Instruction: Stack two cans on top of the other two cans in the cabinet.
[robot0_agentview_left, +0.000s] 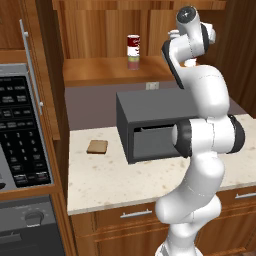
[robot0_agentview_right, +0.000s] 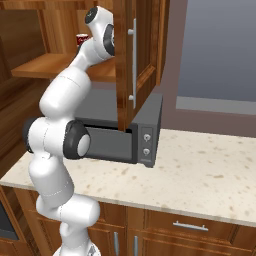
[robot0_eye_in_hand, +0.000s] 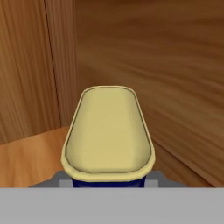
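In the hand view a dark blue can (robot0_eye_in_hand: 108, 182) with a pale yellow lid sits right in front of the camera. My gripper (robot0_eye_in_hand: 108, 183) is shut on it, its grey fingertips (robot0_eye_in_hand: 64, 180) showing at either side. The can is near the cabinet's right back corner; what lies under it is hidden. In the left base view a red-and-white can (robot0_agentview_left: 133, 44) stands upright on a grey can with pink and green bands (robot0_agentview_left: 133, 61), on the cabinet shelf (robot0_agentview_left: 95, 70). My hand is inside the cabinet to the right of that stack, behind my own arm.
A dark grey boxy oven (robot0_agentview_left: 150, 125) stands on the speckled counter (robot0_agentview_left: 100, 180) under the cabinet. A small brown slab (robot0_agentview_left: 97, 146) lies left of it. The open cabinet door (robot0_agentview_right: 134, 60) hangs just right of my arm. A tall black appliance panel (robot0_agentview_left: 20, 130) fills the left.
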